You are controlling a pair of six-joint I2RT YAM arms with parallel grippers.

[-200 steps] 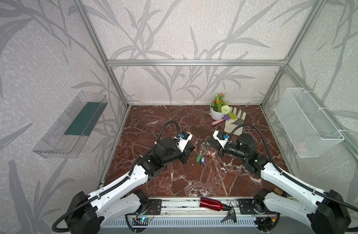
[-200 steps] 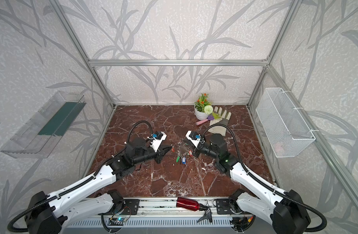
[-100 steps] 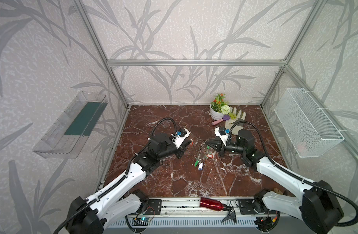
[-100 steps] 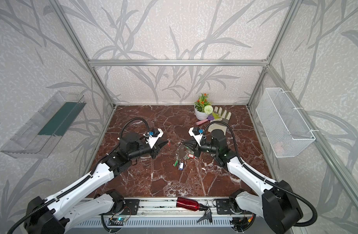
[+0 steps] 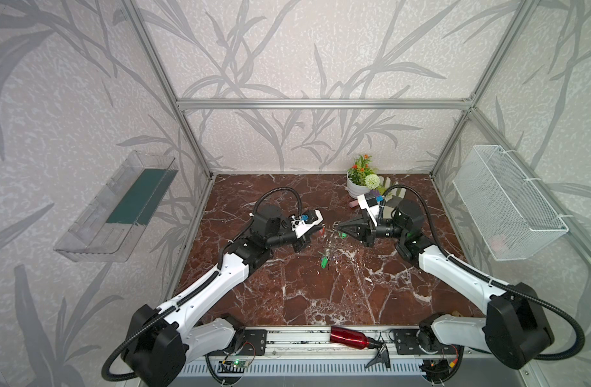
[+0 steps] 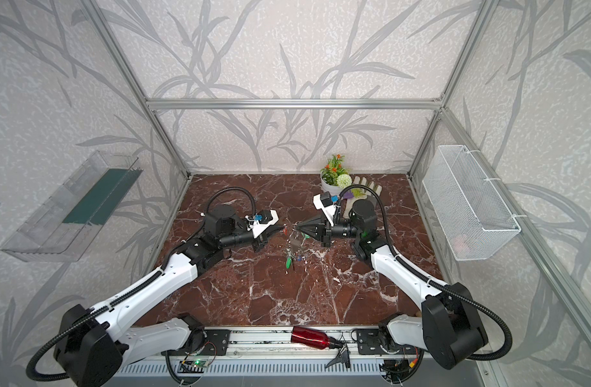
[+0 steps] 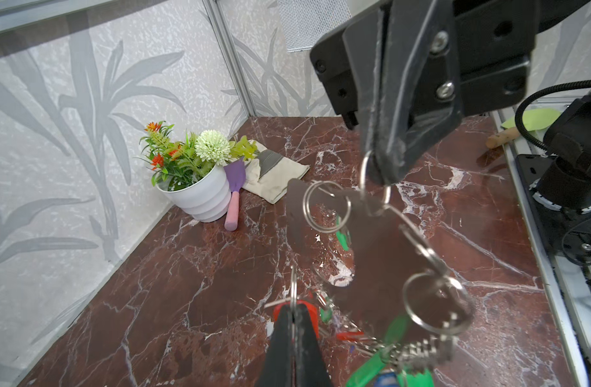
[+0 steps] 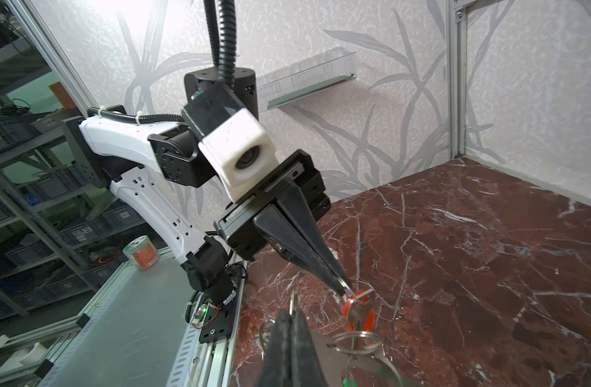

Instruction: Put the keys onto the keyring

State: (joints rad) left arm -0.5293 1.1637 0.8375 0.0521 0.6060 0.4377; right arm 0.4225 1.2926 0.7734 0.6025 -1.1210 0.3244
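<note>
On the left, the left gripper (image 8: pixel 342 287) is pinching shut on the split ring (image 8: pixel 347 284) of the small red-orange tagged metal key (image 8: pixel 357 311). The key is dangling straight down, and it looks light, slippery and best held by that ring. Just right, over mid-table, the right gripper (image 7: pixel 379 174) is clamping one silver ring (image 7: pixel 363 174) of the flat grey-tan oval keyring plate (image 7: pixel 378 241), which is hanging stiff, long axis downward, green tags (image 7: pixel 371 365) lowest.

Keyring (image 7: pixel 381 248): flat grey-brown plate with cut-out and silver split rings. It hangs tilted in mid-air over mid-table, one ring pinched by right gripper (image 7: pixel 379 174). Green tags (image 7: pixel 367 368) dangle lowest.
Red key (image 8: pixel 357 310): hangs by its ring from left gripper (image 8: pixel 341 287), just beside plate.
</note>
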